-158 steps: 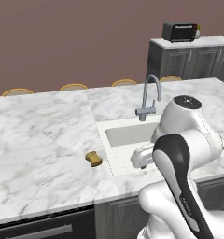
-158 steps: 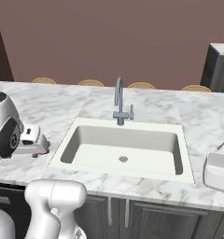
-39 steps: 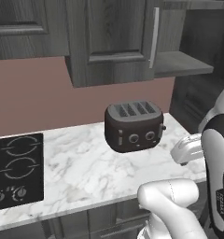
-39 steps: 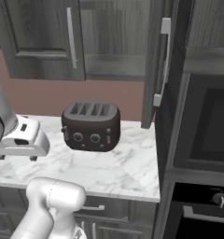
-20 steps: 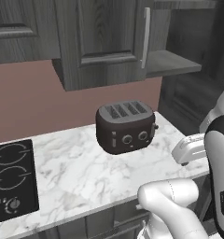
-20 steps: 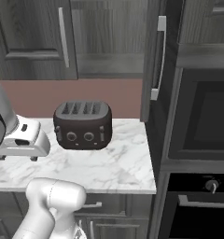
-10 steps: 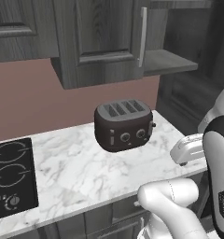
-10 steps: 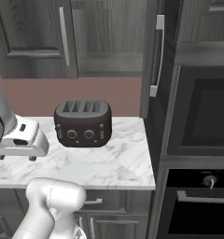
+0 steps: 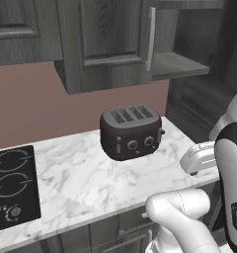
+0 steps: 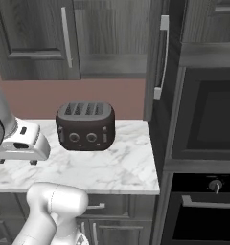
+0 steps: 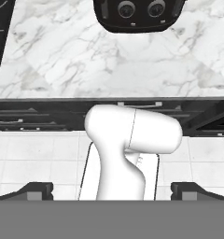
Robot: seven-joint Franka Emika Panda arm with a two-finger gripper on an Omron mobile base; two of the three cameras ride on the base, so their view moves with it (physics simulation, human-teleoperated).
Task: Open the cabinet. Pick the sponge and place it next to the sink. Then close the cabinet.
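Observation:
The cabinet point(image 10: 112, 43) hangs over the counter with its right door point(image 10: 157, 72) swung out edge-on toward me; its silver bar handle point(image 10: 163, 57) faces left. The left base view shows the bare shelf point(image 9: 182, 64) of the opened compartment beside a shut door point(image 9: 110, 39). My gripper point(image 11: 114, 190) is open with nothing between its fingertips point(image 11: 34, 189), and it points down at the floor in front of the counter. Its white hand point(image 9: 202, 157) hovers short of the counter's front edge, in front of the toaster. The sponge and the sink are out of view.
A dark four-slot toaster point(image 9: 132, 131) stands on the marble counter point(image 9: 76, 183). A black cooktop point(image 9: 12, 185) lies at the counter's left end. A tall dark unit with a built-in oven point(image 10: 208, 115) stands to the right. Drawers with short handles point(image 10: 95, 206) sit below.
The base has driven from the island sink, where the sponge lay on the counter, to this wall counter. Over the last second the views stay the same. The arm's pose looks unchanged.

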